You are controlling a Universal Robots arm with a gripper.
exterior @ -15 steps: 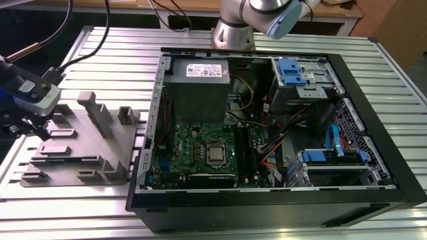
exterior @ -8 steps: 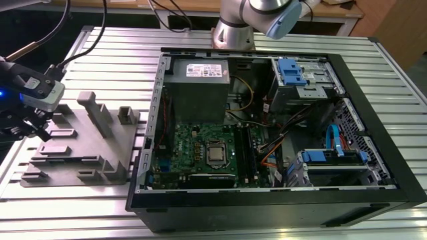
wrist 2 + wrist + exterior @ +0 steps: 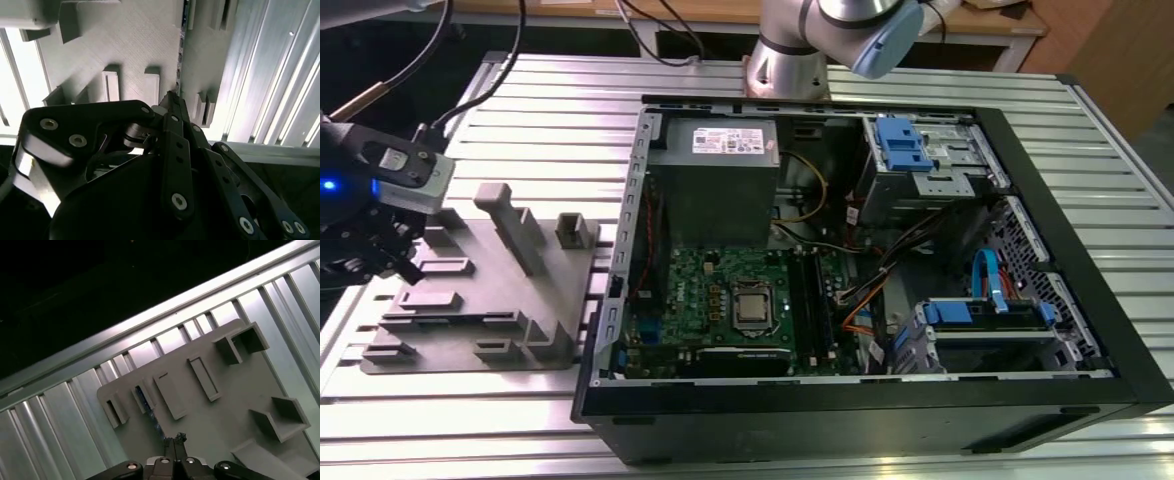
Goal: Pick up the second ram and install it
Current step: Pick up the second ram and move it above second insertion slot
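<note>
Black screw-studded hand (image 3: 172,100); silver arm (image 3: 787,60)

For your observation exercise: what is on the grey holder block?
On the grey block: raised holders and a thin dark strip, edge-on, at the claw. The claw covers one end of the strip.

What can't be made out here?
Second ram: edge-on sliver in the first wrist view, near end hidden behind the gripper.
Grey block: part at the exterior view's left hidden by the gripper.
Motherboard slots: too small in the exterior view to tell their contents.
</note>
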